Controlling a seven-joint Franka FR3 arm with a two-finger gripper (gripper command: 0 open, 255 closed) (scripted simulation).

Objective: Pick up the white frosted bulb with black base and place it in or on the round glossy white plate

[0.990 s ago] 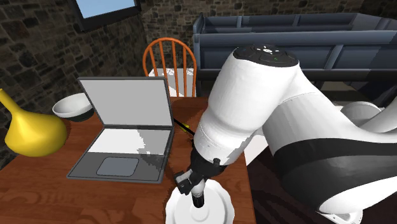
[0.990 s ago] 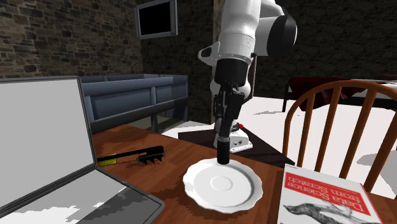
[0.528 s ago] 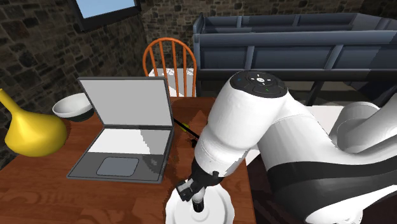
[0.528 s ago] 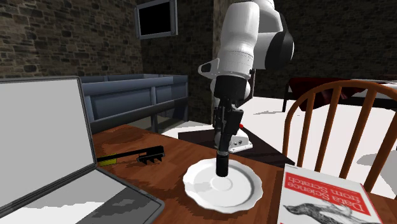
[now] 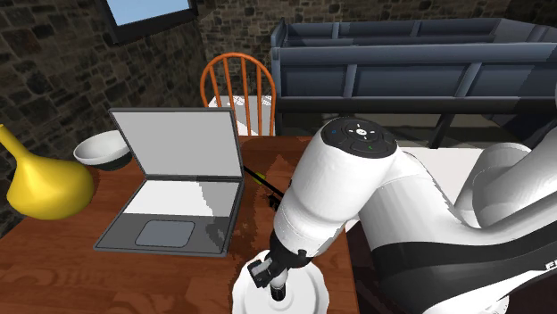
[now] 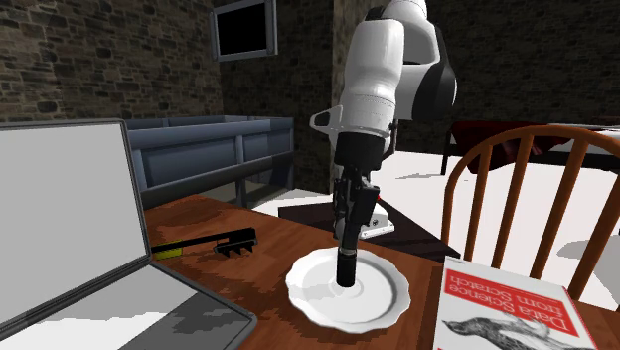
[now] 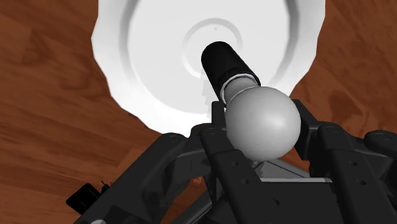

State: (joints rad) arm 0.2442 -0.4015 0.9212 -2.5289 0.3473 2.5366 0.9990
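**Bulb lowered onto plate centre, still clamped**

Gripper (image 6: 347, 239) is closed narrow on the bulb (image 7: 257, 118). In the wrist view I see both black fingers (image 7: 216, 130) pressed to the sides of the white globe, with the black base pointing down, away from the hand. The base sits over the centre ring of the white scalloped plate (image 6: 387, 295). In the second exterior view it looks down on the plate, but I can't confirm contact.

The plate is on a brown wooden table (image 6: 248, 273), near the edge by the stand. Also on the table:
- an open grey laptop (image 5: 178, 178)
- a yellow gourd-shaped vase (image 5: 40, 183)
- a white bowl (image 5: 103, 150)
- a red-and-white book (image 6: 507, 308)
- a black-and-yellow tool (image 6: 214, 242)

An orange wooden chair (image 5: 236, 85) stands at the far side. The room has dark stone walls, a wall screen (image 6: 245, 28) and a grey-blue shelving unit (image 5: 411, 53).

Compared with a second ago, the arm has dropped. The base was higher above the plate then and is now low at its centre. The grip is unchanged.
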